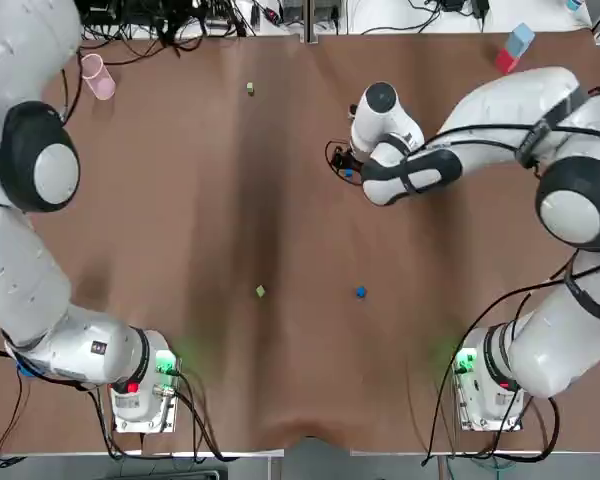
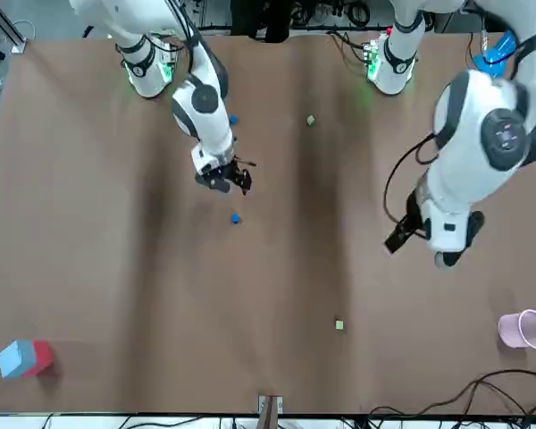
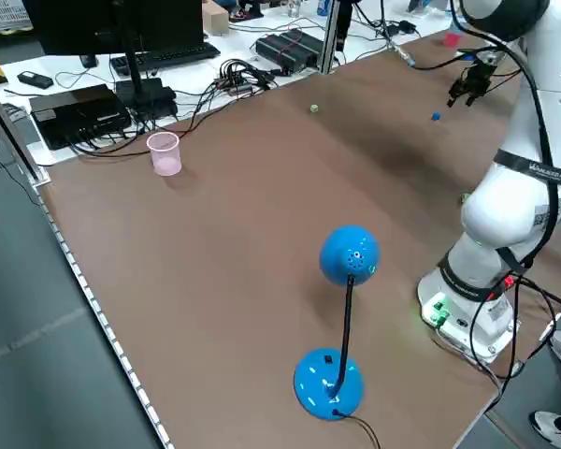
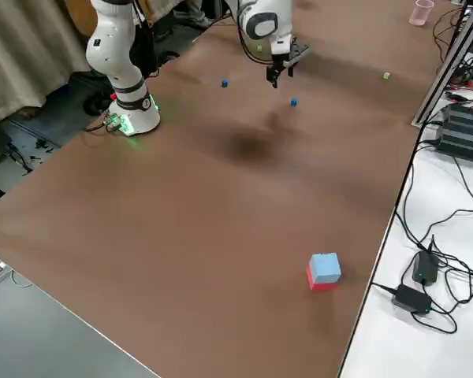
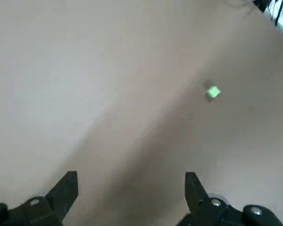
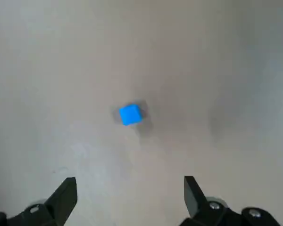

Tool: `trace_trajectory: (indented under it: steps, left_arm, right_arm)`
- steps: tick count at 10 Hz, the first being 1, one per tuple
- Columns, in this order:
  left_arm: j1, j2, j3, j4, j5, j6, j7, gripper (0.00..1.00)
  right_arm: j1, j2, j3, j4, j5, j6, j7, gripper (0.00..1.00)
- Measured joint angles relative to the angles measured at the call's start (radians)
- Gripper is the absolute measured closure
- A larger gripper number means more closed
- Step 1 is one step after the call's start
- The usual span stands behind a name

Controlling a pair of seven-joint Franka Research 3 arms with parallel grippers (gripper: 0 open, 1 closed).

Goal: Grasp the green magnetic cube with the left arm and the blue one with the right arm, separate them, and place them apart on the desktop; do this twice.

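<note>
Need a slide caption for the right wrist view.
Right claw, open, hovers over a small blue magnetic cube lying free on the brown tabletop.

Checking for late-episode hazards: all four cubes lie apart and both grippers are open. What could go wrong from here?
1. The right gripper hangs open over the far blue cube; a low retreat might clip it and send it sliding.
2. The near green cube and near blue cube lie well apart; only a long push might let the magnets snap them together.
3. The left gripper is raised, its arm beside the pink cup, which a swing might topple.
</note>
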Motion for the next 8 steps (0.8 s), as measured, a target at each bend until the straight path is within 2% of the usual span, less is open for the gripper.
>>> trace_trajectory:
  steps: [2,3,6,8]
  left_arm:
    - [0.049,-0.092,0.001,-0.015,0.000,-0.087,0.329,0.00]
    - [0.067,-0.142,0.001,-0.039,0.000,-0.098,0.435,0.00]
    - [0.083,-0.254,0.000,-0.144,0.000,-0.063,0.648,0.00]
    - [0.083,-0.273,-0.001,-0.148,0.000,-0.049,0.685,0.00]
  right_arm:
    - [-0.003,0.073,-0.032,0.064,-0.058,0.000,-0.116,0.00]
    - [-0.004,0.099,-0.045,0.094,-0.063,-0.001,-0.171,0.02]
    - [-0.003,0.159,-0.059,0.135,-0.072,-0.002,-0.242,0.07]
    - [0.004,0.186,-0.058,0.143,-0.110,-0.002,-0.243,0.21]
